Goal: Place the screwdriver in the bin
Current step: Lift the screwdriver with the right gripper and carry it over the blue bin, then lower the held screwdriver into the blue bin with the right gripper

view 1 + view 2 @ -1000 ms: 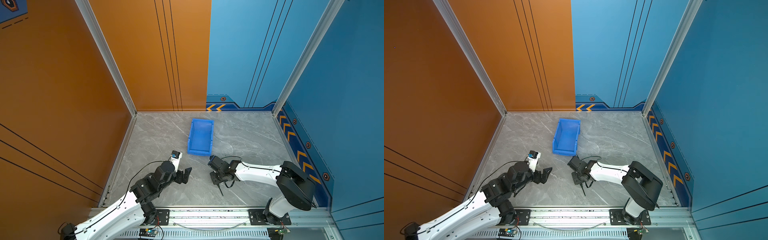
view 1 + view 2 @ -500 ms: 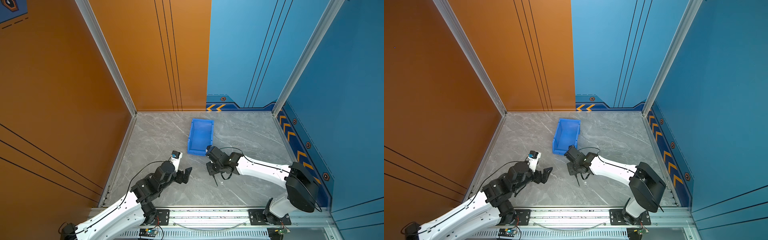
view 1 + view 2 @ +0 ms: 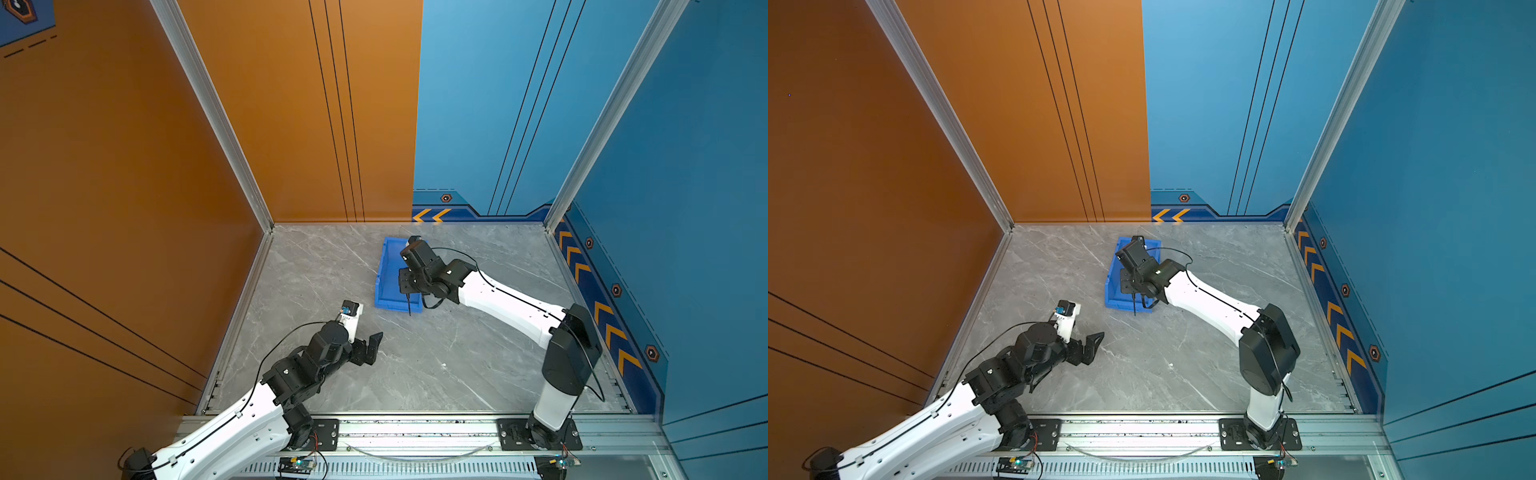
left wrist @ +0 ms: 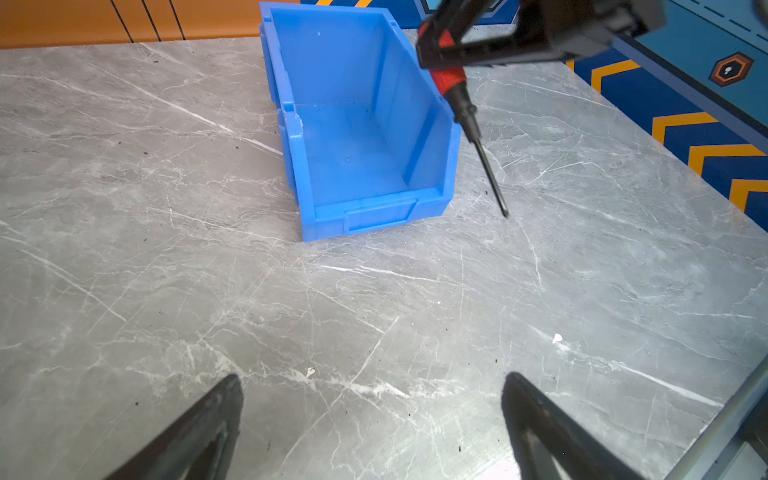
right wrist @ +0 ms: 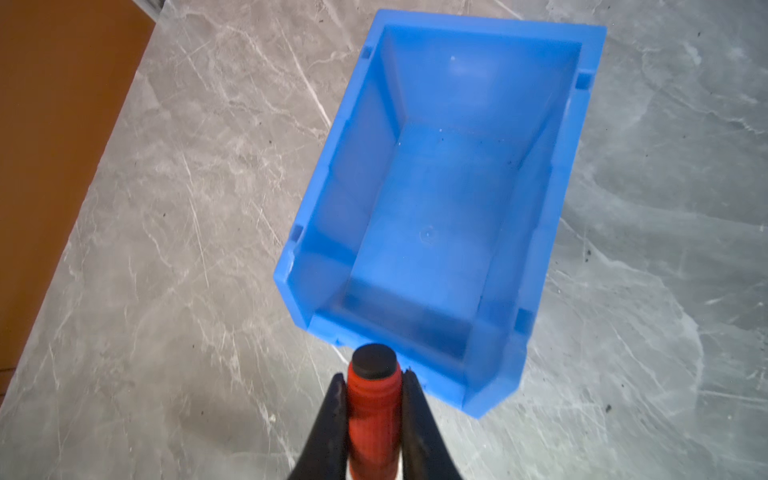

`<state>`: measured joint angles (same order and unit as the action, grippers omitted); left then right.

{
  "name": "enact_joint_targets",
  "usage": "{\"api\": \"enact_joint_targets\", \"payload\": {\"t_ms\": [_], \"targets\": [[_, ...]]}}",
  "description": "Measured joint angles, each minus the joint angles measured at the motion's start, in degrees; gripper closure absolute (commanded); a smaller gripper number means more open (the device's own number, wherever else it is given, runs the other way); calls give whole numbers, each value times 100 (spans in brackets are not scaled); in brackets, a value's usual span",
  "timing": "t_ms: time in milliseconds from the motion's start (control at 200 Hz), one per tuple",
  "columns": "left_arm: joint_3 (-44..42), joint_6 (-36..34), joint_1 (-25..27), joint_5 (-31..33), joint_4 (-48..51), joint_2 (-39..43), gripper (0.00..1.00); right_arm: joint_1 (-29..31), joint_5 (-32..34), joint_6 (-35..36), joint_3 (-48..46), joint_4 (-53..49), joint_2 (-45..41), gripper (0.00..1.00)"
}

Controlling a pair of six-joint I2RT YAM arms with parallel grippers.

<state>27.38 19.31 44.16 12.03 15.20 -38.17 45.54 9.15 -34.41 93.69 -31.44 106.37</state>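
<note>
- Right wrist view: the right gripper [image 5: 374, 377] has its fingers clamped tight on the red-orange handle of the screwdriver [image 5: 374, 419], black end cap facing the blue bin [image 5: 490, 23].
- Left wrist view: the screwdriver's shaft slants downward just beside the bin's low short wall, outside it.
- Left gripper [image 4: 372, 377]: fingers spread wide, holding nothing, well apart from the bin.

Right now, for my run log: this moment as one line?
right gripper: shut on screwdriver, shaft down, near low end of bin | bin: empty | left gripper: open | task: not done
</note>
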Motion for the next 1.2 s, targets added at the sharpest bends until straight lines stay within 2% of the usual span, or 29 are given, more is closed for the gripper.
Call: {"api": "enact_joint_targets", "payload": {"t_ms": [315, 626, 921, 1197], "targets": [[0, -22, -184, -2, -79, -17, 2, -195, 179, -212, 1322, -63, 1329, 100], [-7, -39, -330, -7, -125, -46, 2, -520, 328, -319, 2055, -146, 2096, 100], [-7, -37, -448, -28, -175, -101, 2, -726, 424, -424, 2524, -155, 2789, 100], [-22, -35, -573, -120, -234, -210, 2, -719, 472, -448, 2643, -208, 3027, 100]]}}
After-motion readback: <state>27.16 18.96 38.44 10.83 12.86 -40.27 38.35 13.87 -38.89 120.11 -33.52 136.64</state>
